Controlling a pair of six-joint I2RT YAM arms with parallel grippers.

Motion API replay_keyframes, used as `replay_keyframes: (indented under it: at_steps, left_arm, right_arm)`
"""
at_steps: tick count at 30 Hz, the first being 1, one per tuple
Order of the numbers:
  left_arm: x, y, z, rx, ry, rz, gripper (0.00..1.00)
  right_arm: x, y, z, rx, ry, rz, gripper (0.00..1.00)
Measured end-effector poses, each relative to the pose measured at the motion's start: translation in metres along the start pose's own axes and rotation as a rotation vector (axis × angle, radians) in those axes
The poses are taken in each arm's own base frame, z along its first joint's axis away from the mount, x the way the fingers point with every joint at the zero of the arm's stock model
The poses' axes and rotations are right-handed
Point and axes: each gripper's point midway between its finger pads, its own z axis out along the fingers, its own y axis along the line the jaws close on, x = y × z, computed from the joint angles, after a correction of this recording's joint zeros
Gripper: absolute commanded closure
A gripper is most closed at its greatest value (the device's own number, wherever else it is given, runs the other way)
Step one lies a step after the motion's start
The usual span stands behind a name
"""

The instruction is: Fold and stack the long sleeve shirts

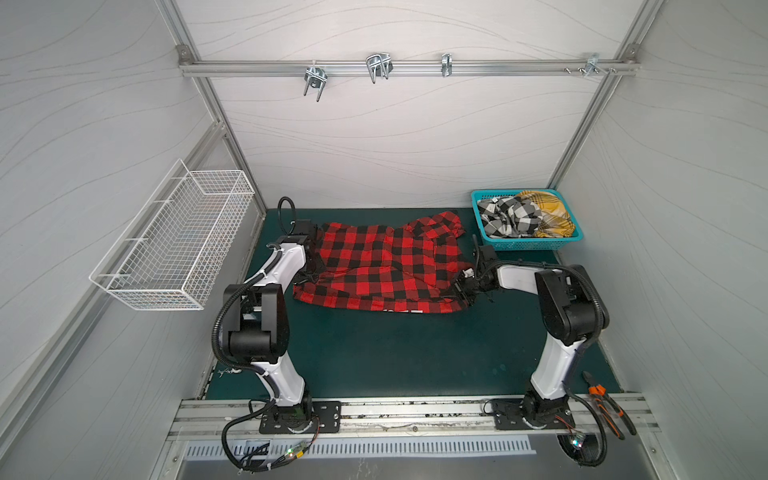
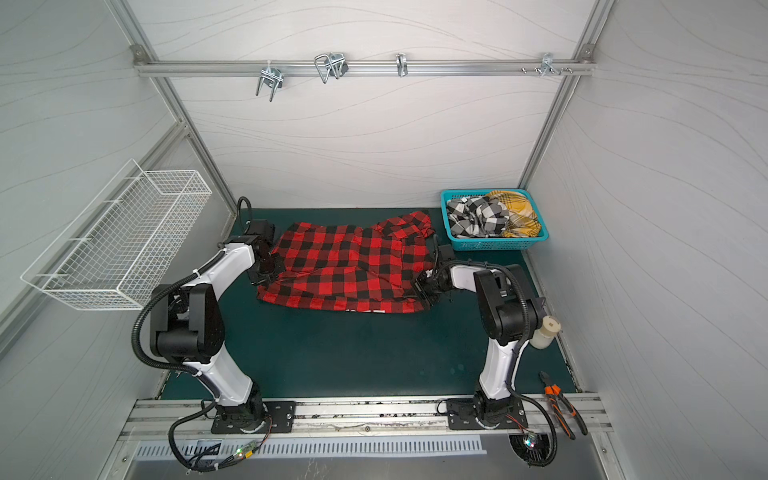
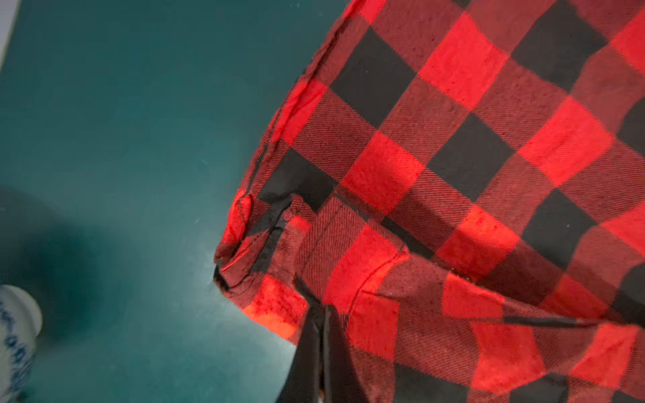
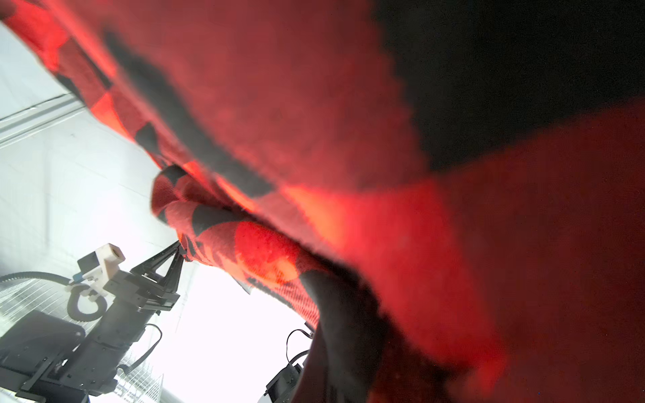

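Red plaid shirt (image 1: 374, 266): spread on surface (image 1: 395, 353) beside teal basket (image 1: 528, 245).
Left hand (image 3: 319, 314): closed on shirt's edge far from basket.
Right hand (image 1: 463, 293): closed on shirt's corner near basket.

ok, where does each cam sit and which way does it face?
Top views: above the arm bases, looking down on the table; both arms show, left gripper and right gripper at the ends of the red shirt.
Left wrist: looks down past its shut fingers at the shirt's corner and table.
Right wrist: low under the shirt, looking across at the left gripper.
Shared: right wrist and top views both show the left gripper pinching the shirt.
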Motion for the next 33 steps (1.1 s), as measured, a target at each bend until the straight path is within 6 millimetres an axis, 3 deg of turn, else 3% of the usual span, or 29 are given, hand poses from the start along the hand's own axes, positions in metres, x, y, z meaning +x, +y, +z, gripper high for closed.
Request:
replay_keyframes:
  at_steps: [4, 7, 15, 16, 18, 21, 25, 28, 31, 33]
  left_arm:
    - [-0.007, 0.002, -0.016, 0.012, -0.048, 0.003, 1.00]
    - [-0.010, 0.003, -0.017, 0.002, -0.063, 0.017, 1.00]
    - [0.016, 0.018, 0.030, -0.104, 0.035, 0.080, 1.00]
    - [0.018, 0.018, 0.034, -0.111, 0.048, 0.085, 1.00]
    - [0.023, 0.020, 0.044, -0.131, 0.075, 0.097, 0.68]
    - [0.029, 0.029, 0.047, -0.184, 0.098, 0.091, 0.47]
    - [0.019, 0.035, 0.023, -0.207, 0.068, 0.043, 0.44]
    - [-0.002, 0.024, -0.014, -0.149, -0.019, -0.006, 0.48]
    - [-0.011, -0.001, -0.045, -0.036, -0.087, -0.023, 0.59]
    - [-0.005, -0.021, -0.046, 0.041, -0.065, -0.026, 0.69]
  right_arm:
    - [0.007, 0.003, -0.004, -0.024, -0.002, -0.015, 1.00]
    - [0.013, -0.001, -0.001, -0.030, 0.013, -0.017, 1.00]
    - [0.023, -0.013, 0.011, -0.010, 0.041, -0.018, 1.00]
    - [0.022, -0.014, 0.012, -0.009, 0.043, -0.019, 0.95]
    - [0.021, -0.012, 0.012, -0.011, 0.045, -0.025, 0.71]
    - [0.023, -0.009, 0.009, 0.010, 0.050, -0.046, 0.44]
    - [0.036, 0.010, -0.013, 0.053, 0.034, -0.132, 0.40]
    - [0.051, 0.035, -0.045, 0.067, -0.019, -0.256, 0.50]
    - [0.059, 0.051, -0.066, 0.093, -0.073, -0.354, 0.63]
    - [0.054, 0.052, -0.066, 0.137, -0.088, -0.382, 0.66]
